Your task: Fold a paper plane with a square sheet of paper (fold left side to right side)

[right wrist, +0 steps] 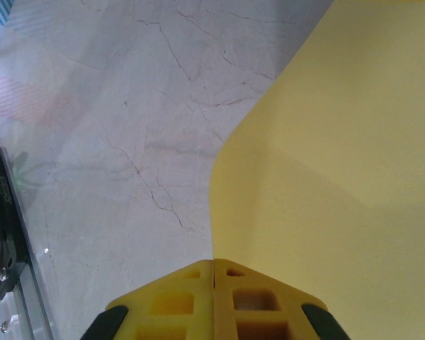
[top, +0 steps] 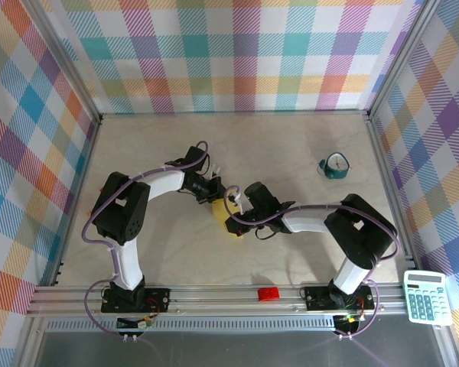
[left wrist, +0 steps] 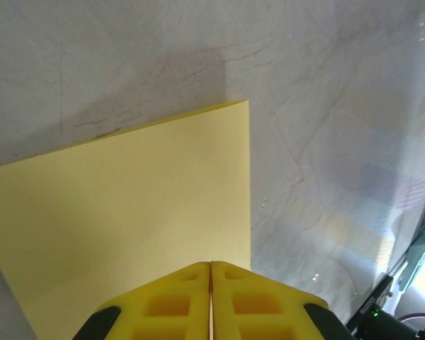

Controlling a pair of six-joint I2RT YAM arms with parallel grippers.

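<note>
The yellow square sheet of paper (top: 221, 213) lies mid-table between my two grippers. In the left wrist view the sheet (left wrist: 127, 205) spreads wide and smooth, one corner pointing away, and runs in under the yellow fingers (left wrist: 170, 301). My left gripper (top: 214, 191) is shut, its jaws pressed together on the sheet's near edge. Seen from the right wrist, the sheet (right wrist: 333, 163) curves upward, and its edge leads straight into the seam of the fingers (right wrist: 258, 301). My right gripper (top: 235, 208) is shut on that edge. No paper plane shape shows.
A small teal object (top: 335, 167) stands at the back right. A red brick (top: 268, 293) rests on the front rail between the arm bases, and a calculator (top: 427, 297) sits at the front right corner. Checked walls enclose the pale table (top: 291, 145).
</note>
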